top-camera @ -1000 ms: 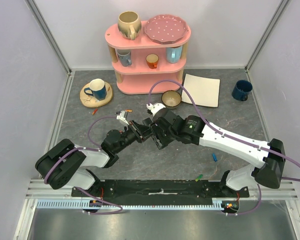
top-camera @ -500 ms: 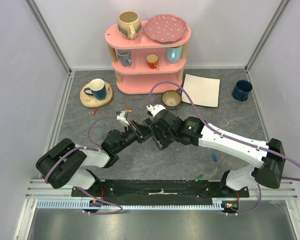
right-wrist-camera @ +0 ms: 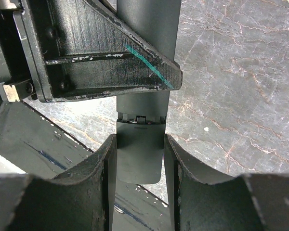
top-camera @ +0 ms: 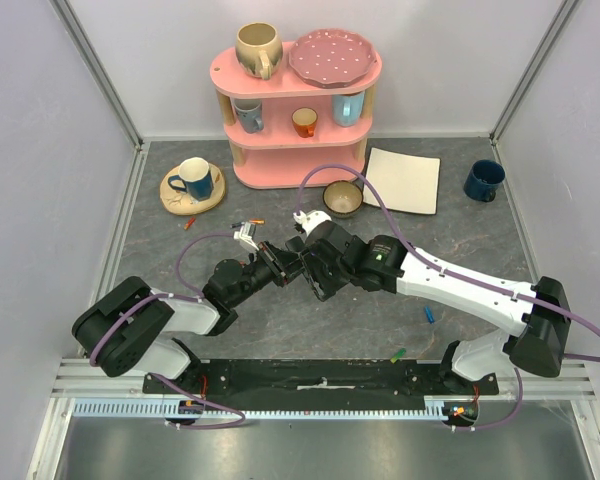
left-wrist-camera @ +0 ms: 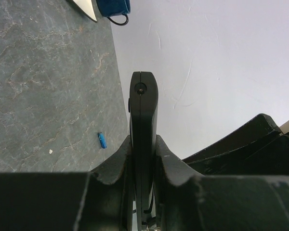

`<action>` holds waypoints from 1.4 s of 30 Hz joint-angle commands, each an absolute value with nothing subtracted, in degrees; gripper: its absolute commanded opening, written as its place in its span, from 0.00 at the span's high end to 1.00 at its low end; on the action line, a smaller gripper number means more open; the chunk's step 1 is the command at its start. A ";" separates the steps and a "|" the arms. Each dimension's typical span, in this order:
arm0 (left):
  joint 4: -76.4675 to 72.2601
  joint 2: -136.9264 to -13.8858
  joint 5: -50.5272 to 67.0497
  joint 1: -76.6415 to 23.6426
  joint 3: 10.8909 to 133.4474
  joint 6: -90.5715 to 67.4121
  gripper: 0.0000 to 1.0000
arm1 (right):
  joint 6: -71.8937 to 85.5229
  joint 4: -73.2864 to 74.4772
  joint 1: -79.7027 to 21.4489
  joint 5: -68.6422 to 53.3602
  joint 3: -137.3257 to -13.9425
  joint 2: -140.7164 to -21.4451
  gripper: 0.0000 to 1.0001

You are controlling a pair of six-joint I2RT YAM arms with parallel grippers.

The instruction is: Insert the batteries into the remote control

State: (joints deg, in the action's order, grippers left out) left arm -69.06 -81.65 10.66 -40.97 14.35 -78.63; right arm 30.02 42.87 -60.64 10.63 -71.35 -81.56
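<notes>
Jaws of the left gripper [left-wrist-camera: 143, 144] are clamped on the remote control [left-wrist-camera: 143, 110], which is held edge-up above the grey table [top-camera: 180, 290] at the middle of the workspace, where both arms meet. The right gripper [right-wrist-camera: 139, 144] faces it from the other side. Its two fingers [right-wrist-camera: 108, 159] straddle the near end of the slab and appear to press on both of its long edges, though the wrist view leaves a firm squeeze hard to confirm.

A seam crosses the remote's back just beyond the right fingertips, and the section below it looks like the battery cover [right-wrist-camera: 138, 163]. The pairing makes sense: one arm acts as a vice so the other can pull or slide that cover without the remote skating across the table.

No cell is in either gripper. A blue battery [top-camera: 430, 314] lies on the table beside the right arm, well apart from the remote. A green battery [top-camera: 397, 354] rests nearer the front rail [top-camera: 320, 378].

Judging by that, loading has not begun and the step in hand is opening the compartment. The grip on so narrow an end looks slight, and it could slip off or twist the remote in the left fingers.
</notes>
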 commanded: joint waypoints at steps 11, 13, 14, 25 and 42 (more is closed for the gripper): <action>-72.77 -80.25 11.69 -41.22 17.84 -81.21 0.98 | 31.46 40.96 -60.91 10.28 -68.82 -80.51 0.89; -72.77 -79.72 11.60 -41.22 17.84 -81.30 0.98 | 31.64 40.87 -60.91 10.37 -68.56 -80.42 0.88; -72.77 -79.63 11.60 -41.22 17.75 -81.30 0.98 | 31.81 40.87 -60.91 10.37 -68.47 -80.42 0.87; -73.47 -79.63 11.78 -41.22 17.31 -81.74 0.98 | 32.43 40.69 -60.91 10.99 -68.47 -80.16 0.80; -75.85 -80.16 11.95 -41.31 16.87 -82.26 0.98 | 32.78 40.70 -60.91 11.34 -68.38 -80.16 0.67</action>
